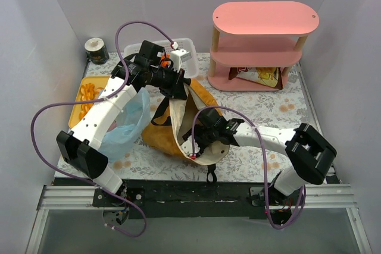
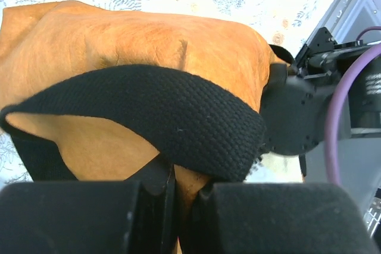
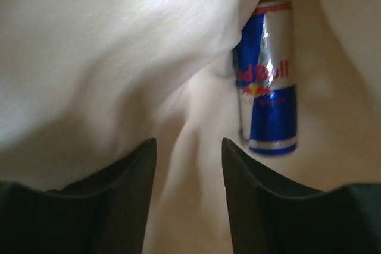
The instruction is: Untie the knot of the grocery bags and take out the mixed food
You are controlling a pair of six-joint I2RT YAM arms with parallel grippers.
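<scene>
**Tote gripped at its far rim, right gripper inside its mouth**

Top view: the mustard-brown tote [image 1: 158, 136] lies on the floral table [image 1: 268, 108] between the two arms. Its cream lining [image 1: 181, 117] is turned up toward the camera.

The left gripper [image 1: 178, 82] sits at the tote's far edge. In the left wrist view its fingers [image 2: 89, 218] are pressed together on the brown fabric just below the black strap [image 2: 149, 117]. The strap arches across the fingertips.

The right gripper [image 3: 187, 165] is down in the tote's mouth. Its jaws stand apart and hold nothing, with only lining between and behind them.

The drink can [image 3: 268, 81] lies on the lining inside the tote, just beyond the tip of the right-hand finger in that view and apart from it. Its upper end is tucked under a fold of lining.

The pale blue plastic bag [image 1: 128, 124] lies against the tote's left side, partly beneath the left arm.

Further left, a yellow tray [image 1: 76, 117] holds orange pastry pieces [image 1: 88, 93].

The snack packet [image 1: 260, 75] rests on the lowest level of the pink shelf [image 1: 265, 19] at the far right of the table.

A dark cup [image 1: 95, 50] stands in the far left corner, with a clear container [image 1: 134, 49] near it on its right.
</scene>
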